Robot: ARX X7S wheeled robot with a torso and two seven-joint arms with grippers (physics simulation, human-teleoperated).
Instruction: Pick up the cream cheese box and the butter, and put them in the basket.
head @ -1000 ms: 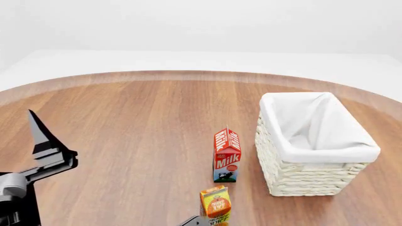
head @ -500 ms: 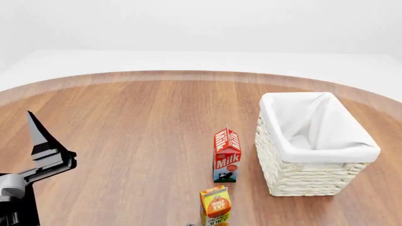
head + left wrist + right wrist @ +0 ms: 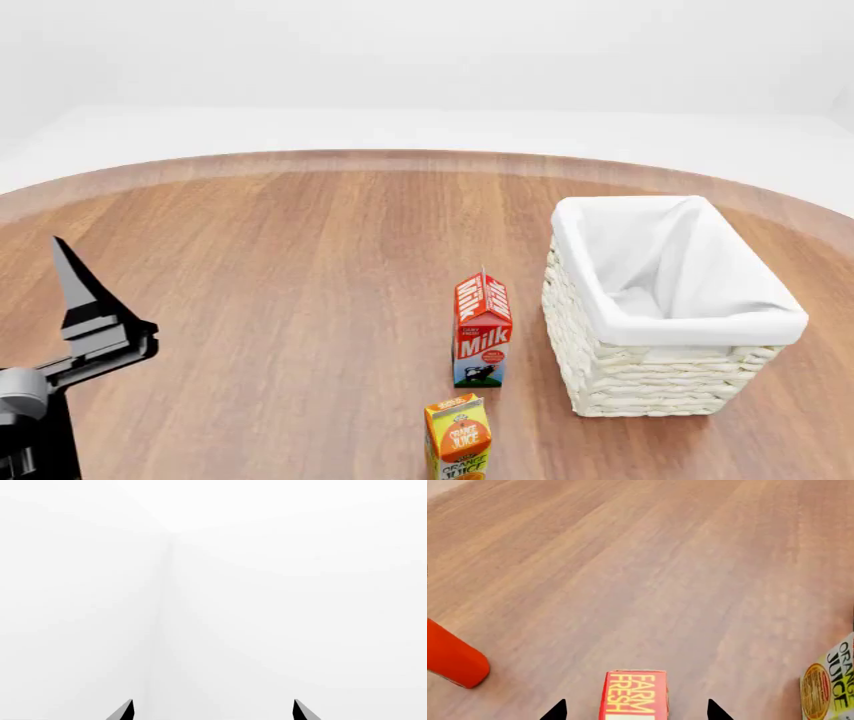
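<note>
The butter point(image 3: 634, 695), a red box with yellow "FARM FRESH" lettering, lies on the wooden table between the fingertips of my right gripper point(image 3: 635, 711). That gripper is open, with a gap on each side of the box. The basket point(image 3: 641, 380), cream-white woven with a white cloth lining, stands at the right in the head view and looks empty. My left gripper point(image 3: 70, 285) hovers at the table's left, pointing up; its fingers stand wide apart in the left wrist view point(image 3: 212, 711) with nothing between them. The cream cheese box is out of view.
A red milk carton point(image 3: 482, 330) stands just left of the basket. An orange juice carton point(image 3: 458, 438) stands in front of it, and shows in the right wrist view point(image 3: 830, 682). A red round object point(image 3: 450, 657) lies off to one side of the butter.
A dark part of the right arm at the head view's bottom edge has dropped out of sight. The left gripper has drifted slightly left and down.
</note>
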